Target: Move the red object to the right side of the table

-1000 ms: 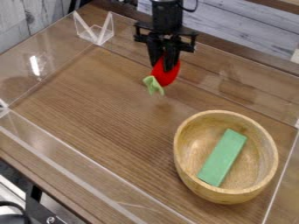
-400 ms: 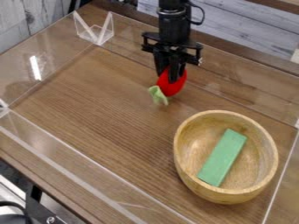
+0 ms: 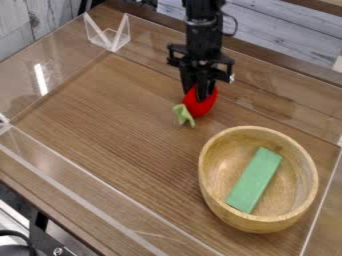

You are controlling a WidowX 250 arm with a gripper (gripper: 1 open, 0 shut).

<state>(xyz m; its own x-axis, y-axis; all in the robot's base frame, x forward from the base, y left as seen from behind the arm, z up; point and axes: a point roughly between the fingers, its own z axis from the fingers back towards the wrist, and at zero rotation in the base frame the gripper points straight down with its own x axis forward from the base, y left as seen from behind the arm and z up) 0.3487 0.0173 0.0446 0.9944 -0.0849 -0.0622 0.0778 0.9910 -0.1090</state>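
The red object (image 3: 201, 100), a small bright-red toy strawberry with a pale green leafy cap, hangs just above the brown wood-grain table (image 3: 107, 120). My gripper (image 3: 202, 93) points straight down and is shut on it, the black fingers on either side of the red body. The green cap sticks out to the lower left, close to the tabletop. Whether the strawberry touches the wood I cannot tell. It is just up and left of the bowl's rim.
A round light-wood bowl (image 3: 214, 180) holding a flat green block (image 3: 254, 180) stands at the right front. Low clear acrylic walls (image 3: 40, 75) edge the table, with a clear folded stand (image 3: 107, 32) at the back left.
The gripper has carried the strawberry to the right and lower, nearer the tabletop and the bowl. Its grip has stayed the same.
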